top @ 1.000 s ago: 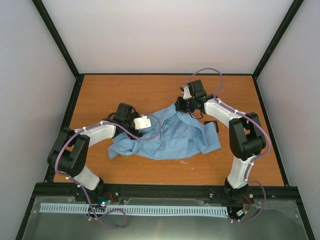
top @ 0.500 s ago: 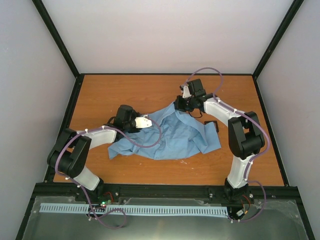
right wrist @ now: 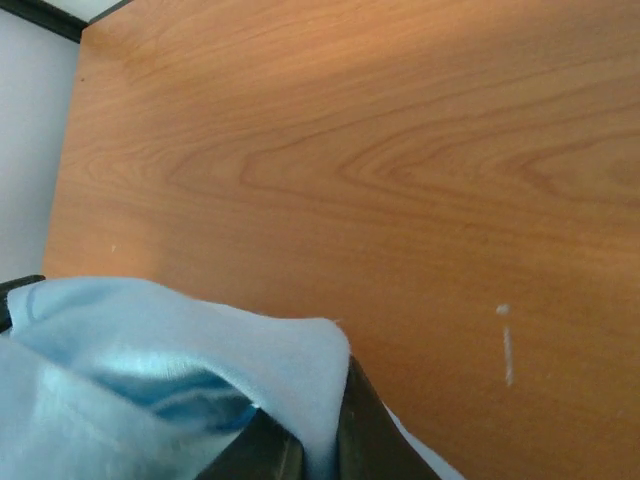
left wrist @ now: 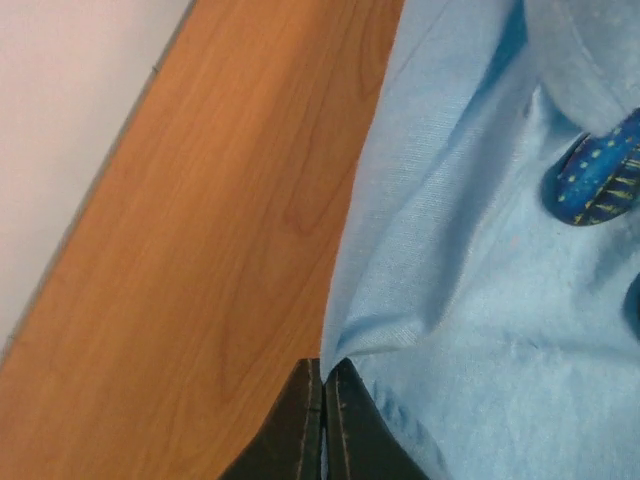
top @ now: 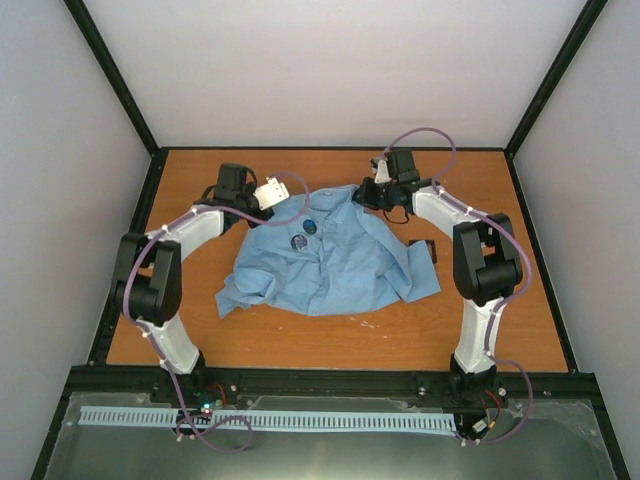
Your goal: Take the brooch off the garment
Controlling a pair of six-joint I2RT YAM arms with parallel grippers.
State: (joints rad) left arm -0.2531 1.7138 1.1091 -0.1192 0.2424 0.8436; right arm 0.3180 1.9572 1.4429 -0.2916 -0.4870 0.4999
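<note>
The garment (top: 340,265), a light blue shirt, lies spread on the wooden table, stretched between both arms. Near its upper middle sits the brooch (top: 310,226), a small dark blue disc, with a second similar disc (top: 298,241) just beside it. My left gripper (top: 259,208) is shut on the shirt's back-left edge. In the left wrist view its gripper (left wrist: 325,375) pinches a fold of garment (left wrist: 470,300), with the dotted blue brooch (left wrist: 597,180) to the right. My right gripper (top: 362,196) is shut on the back-right edge. The right wrist view shows garment (right wrist: 200,340) bunched over its gripper (right wrist: 318,425).
A small black object (top: 422,247) lies on the table (top: 200,340) just right of the shirt. Black frame rails (top: 130,240) and grey walls bound the table on three sides. Bare wood shows behind the shirt and along the front.
My left gripper has shut on the shirt's edge and pulled it back and to the left. The right gripper moved slightly back. The shirt is now spread flatter and the two discs show.
</note>
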